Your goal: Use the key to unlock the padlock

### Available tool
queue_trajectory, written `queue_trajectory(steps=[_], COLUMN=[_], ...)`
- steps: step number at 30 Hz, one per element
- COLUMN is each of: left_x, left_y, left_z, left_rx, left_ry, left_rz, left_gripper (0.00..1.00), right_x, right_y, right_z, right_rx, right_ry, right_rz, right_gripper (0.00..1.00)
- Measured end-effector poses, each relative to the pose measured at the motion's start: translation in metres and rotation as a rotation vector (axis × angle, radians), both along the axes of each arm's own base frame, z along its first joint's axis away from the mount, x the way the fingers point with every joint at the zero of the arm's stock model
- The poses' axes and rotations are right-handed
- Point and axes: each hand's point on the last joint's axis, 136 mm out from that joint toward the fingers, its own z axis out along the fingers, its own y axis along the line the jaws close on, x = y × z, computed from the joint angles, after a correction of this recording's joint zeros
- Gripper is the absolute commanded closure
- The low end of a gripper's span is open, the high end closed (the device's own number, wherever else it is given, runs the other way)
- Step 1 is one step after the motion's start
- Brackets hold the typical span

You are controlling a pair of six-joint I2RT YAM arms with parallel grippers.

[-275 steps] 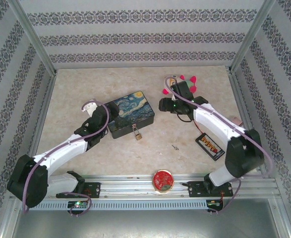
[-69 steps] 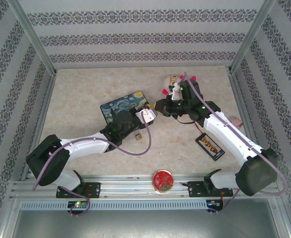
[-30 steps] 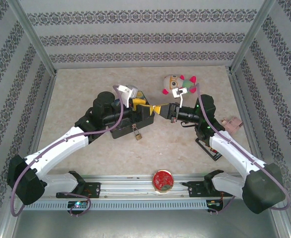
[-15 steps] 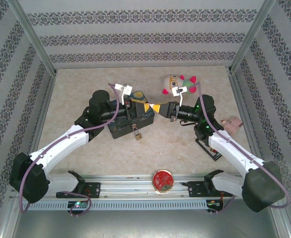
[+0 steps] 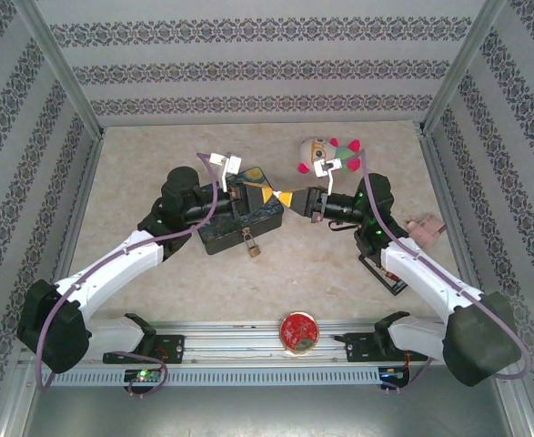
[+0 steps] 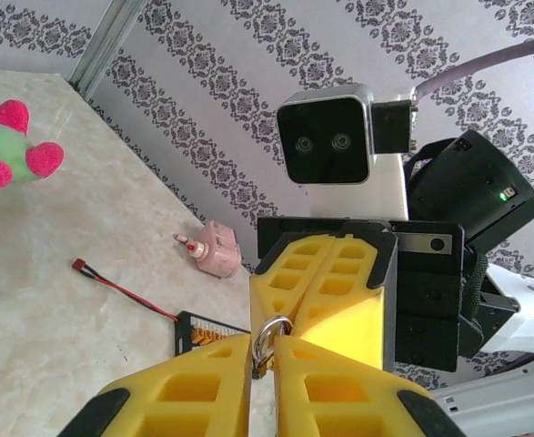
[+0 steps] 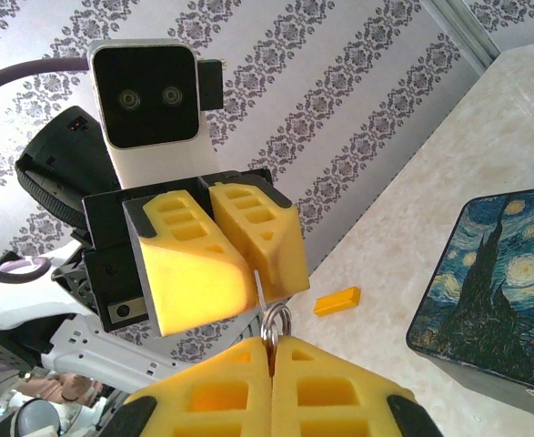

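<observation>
Right wrist view: the small, thin, dark grey metal key (image 7: 261,299) is clenched at its ring end by the right gripper (image 7: 269,350) and its blade is between the closing jaws of the left gripper (image 7: 256,273), presumably to pass it across for a better grip; the tiny brass-coloured padlock (image 5: 254,246) hangs untouched on the starry-night painted tin box (image 7: 485,291)

Regard the far end of the thin dark grey metal key (image 7: 262,305) as concealed between the yellow jaws of the left gripper (image 7: 256,284); from above, too small to make out.

Note the starry-night painted tin box (image 7: 485,273) as cut off at the right picture edge and, from above, largely covered by the left arm (image 5: 189,205).

Keyhole of the tiny brass-coloured padlock (image 5: 255,247): too small to tell.
</observation>
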Motion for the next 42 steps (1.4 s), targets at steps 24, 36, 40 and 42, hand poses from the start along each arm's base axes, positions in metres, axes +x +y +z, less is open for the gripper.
queue_trajectory(steps=[24, 36, 40, 42], left_x=[-0.009, -0.03, -0.033, -0.035], left_y=[0.006, 0.009, 0.008, 0.006], left_z=[-0.01, 0.013, 0.011, 0.011], left_rx=[0.158, 0.307, 0.315, 0.311], left_ry=[-0.029, -0.107, -0.109, -0.106], left_rz=[-0.021, -0.083, -0.1, -0.115], left_gripper=[1.0, 1.0, 1.0, 1.0], right_x=[0.003, -0.012, -0.02, -0.025], right_y=[-0.015, -0.029, -0.023, -0.018], right_z=[-0.007, -0.009, -0.013, -0.011], right_rx=[-0.027, -0.085, -0.078, -0.068], right_ry=[0.001, -0.085, -0.076, -0.084], right_rz=[-0.093, -0.161, -0.112, -0.076], right_gripper=[0.52, 0.58, 0.6, 0.6])
